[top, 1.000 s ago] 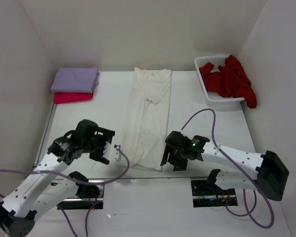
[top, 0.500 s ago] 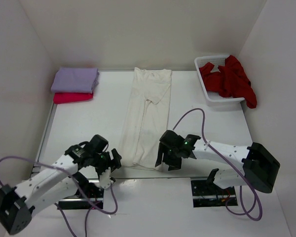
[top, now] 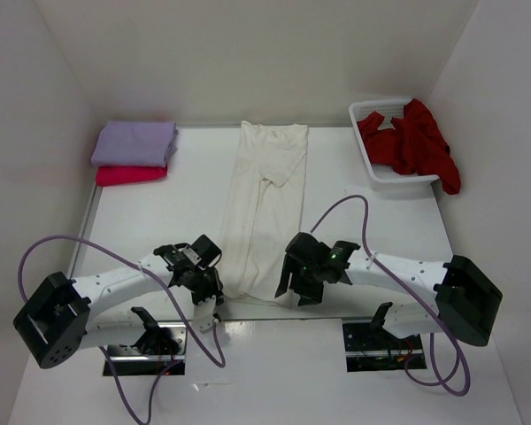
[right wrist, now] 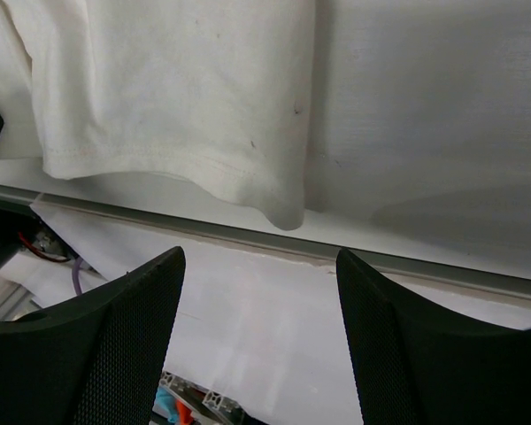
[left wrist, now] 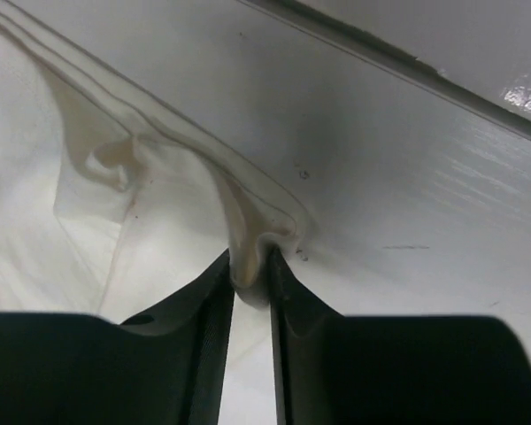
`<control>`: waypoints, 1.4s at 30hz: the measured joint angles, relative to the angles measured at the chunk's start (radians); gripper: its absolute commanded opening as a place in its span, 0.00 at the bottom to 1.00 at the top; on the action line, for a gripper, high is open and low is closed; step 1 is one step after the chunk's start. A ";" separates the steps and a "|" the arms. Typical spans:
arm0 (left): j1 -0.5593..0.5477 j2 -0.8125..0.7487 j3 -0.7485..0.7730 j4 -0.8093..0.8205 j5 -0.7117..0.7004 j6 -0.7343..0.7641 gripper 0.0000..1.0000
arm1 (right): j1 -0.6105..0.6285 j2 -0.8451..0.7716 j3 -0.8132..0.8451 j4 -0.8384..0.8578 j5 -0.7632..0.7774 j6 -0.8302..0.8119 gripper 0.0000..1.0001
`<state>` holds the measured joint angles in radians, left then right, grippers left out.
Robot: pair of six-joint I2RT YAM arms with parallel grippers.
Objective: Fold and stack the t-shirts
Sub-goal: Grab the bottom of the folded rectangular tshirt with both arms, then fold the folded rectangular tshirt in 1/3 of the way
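White arm links, black joints, looping purple cables, black end effector fingers.

I see bare table to pass over between the cream t-shirt and the left wall, up to the lavender t-shirt stacked on the magenta t-shirt. On the right, the basket and the overhanging dark red t-shirt block the far corner. The left gripper, pinching the cream hem, and the spread right gripper crowd the near rail.
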<state>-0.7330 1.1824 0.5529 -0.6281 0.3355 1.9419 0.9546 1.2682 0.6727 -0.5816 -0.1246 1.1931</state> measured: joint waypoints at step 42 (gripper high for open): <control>0.224 0.333 0.455 0.453 -0.114 -0.580 0.00 | -0.526 0.439 0.622 -0.049 -0.047 -0.470 0.00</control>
<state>-0.5091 1.5158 1.0084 -0.1753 0.2214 1.3621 0.4290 1.7069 1.2945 -0.6304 -0.1719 0.7231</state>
